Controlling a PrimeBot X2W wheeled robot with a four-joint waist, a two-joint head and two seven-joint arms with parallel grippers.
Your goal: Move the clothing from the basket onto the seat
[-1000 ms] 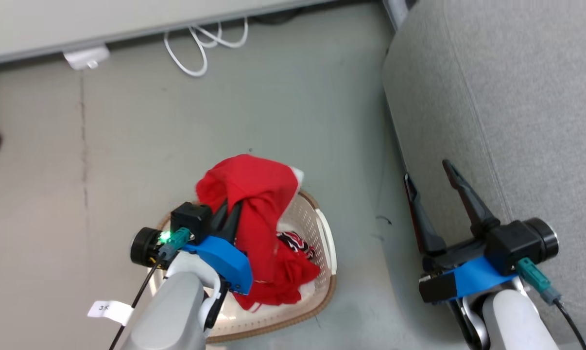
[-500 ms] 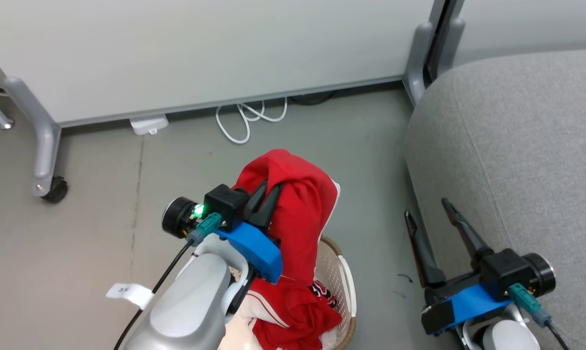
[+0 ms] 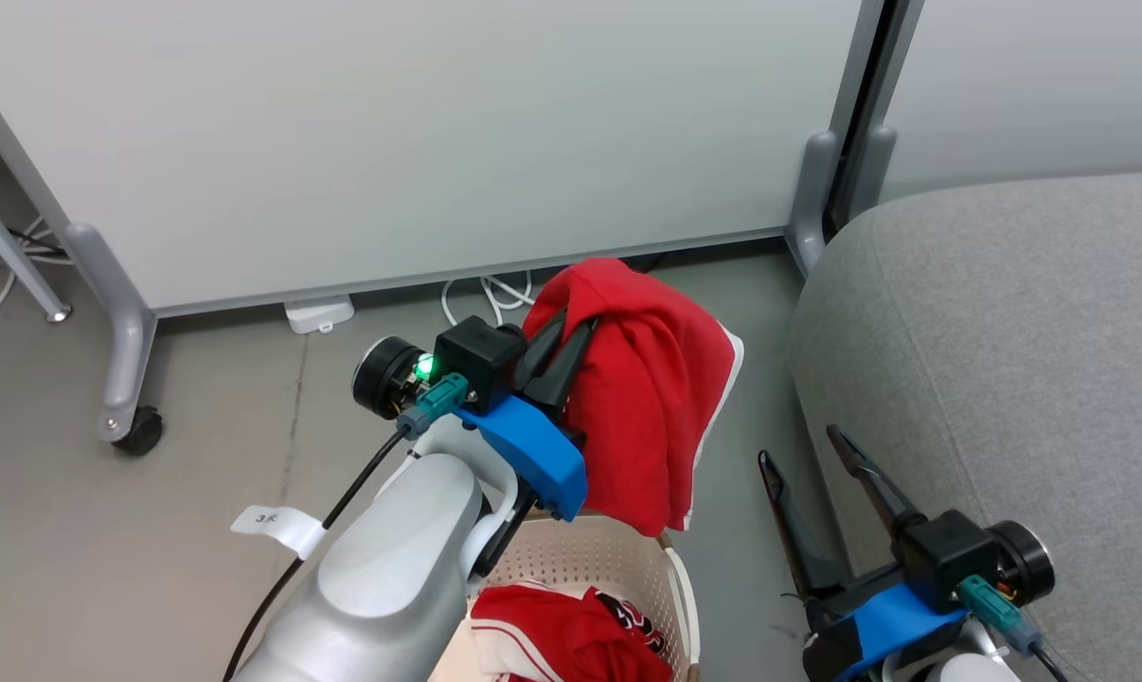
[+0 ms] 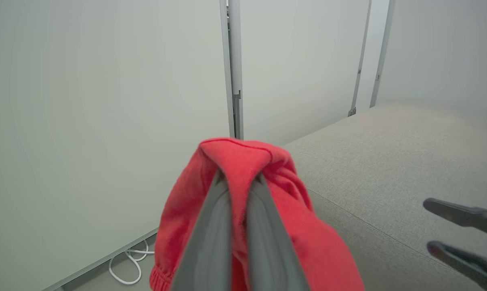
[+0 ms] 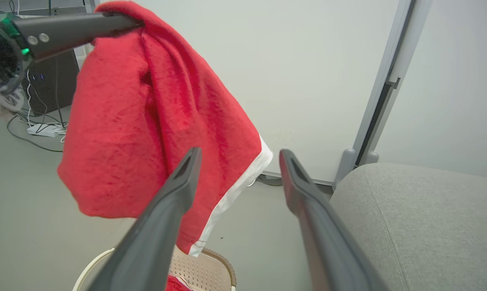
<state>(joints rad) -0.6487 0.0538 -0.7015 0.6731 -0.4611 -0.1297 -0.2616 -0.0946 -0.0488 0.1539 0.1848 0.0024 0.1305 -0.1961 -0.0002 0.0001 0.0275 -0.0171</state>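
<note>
Head view: the left hand [image 3: 563, 352] is raised above the basket [image 3: 673, 573], its two dark fingers pressed together on a fold of a red garment [image 3: 651, 398]. The cloth hangs down from the grip over the basket, with white trim along its right edge. A second red garment [image 3: 552, 635], bearing black-and-white lettering, lies inside the basket at the bottom of the view. The right hand [image 3: 801, 447] sits at the lower right, fingers spread and holding nothing, just beside the rounded front of the grey seat [image 3: 1007, 332]. Behind stands a pale partition [image 3: 391, 142] on a castor [image 3: 140, 431], with a white cable [image 3: 481, 294] coiled on the floor [image 3: 202, 474] at its foot.

Left wrist view: the fingers meet with the red cloth pinched between them and draped over their tips. The seat spreads away to the right, and the right hand's two fingertips show apart at the right edge.

Right wrist view: this hand's fingers stand wide apart with nothing between them. The held garment hangs from the left hand's fingers at the upper left, its lower end above the basket's brown rim. The seat lies at the lower right.
</note>
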